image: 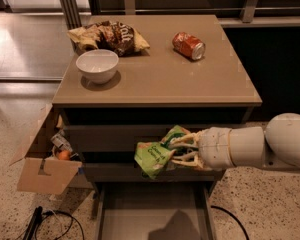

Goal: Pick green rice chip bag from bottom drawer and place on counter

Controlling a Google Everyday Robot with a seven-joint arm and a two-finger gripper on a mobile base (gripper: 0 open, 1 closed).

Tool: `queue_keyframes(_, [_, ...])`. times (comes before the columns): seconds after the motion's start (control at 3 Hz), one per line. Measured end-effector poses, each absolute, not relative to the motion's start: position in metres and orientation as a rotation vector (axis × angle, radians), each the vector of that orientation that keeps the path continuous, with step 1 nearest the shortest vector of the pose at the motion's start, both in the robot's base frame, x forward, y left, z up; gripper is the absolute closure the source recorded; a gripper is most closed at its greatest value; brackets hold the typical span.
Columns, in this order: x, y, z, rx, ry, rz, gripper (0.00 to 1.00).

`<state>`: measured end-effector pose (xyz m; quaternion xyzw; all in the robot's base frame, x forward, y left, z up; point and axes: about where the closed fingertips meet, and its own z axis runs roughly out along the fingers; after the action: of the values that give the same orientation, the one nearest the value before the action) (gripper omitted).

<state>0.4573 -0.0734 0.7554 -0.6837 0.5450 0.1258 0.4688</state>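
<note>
The tan bench (pixel 160 81) stands on a speckled floor (pixel 10 114), with a bowl (pixel 97 65) at its 9 o'clock, a brown bag (pixel 110 35) at 11 and a can (pixel 188 45) at 1. A cardboard box (pixel 45 173) sits at 8 o'clock below. The end effector (pixel 177 149), clamped on the green bag (pixel 154 157), holds it above the open drawer (pixel 150 211), whose front is cut off.

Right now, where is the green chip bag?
In the camera view, the gripper holds the green rice chip bag at lower centre, just above the open bottom drawer and below the counter.
</note>
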Motion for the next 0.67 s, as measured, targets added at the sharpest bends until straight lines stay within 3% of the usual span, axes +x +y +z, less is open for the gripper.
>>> queue_keyframes(0.67, [0.481, -0.097, 0.883, -1.59, 1.28, 0.183, 1.0])
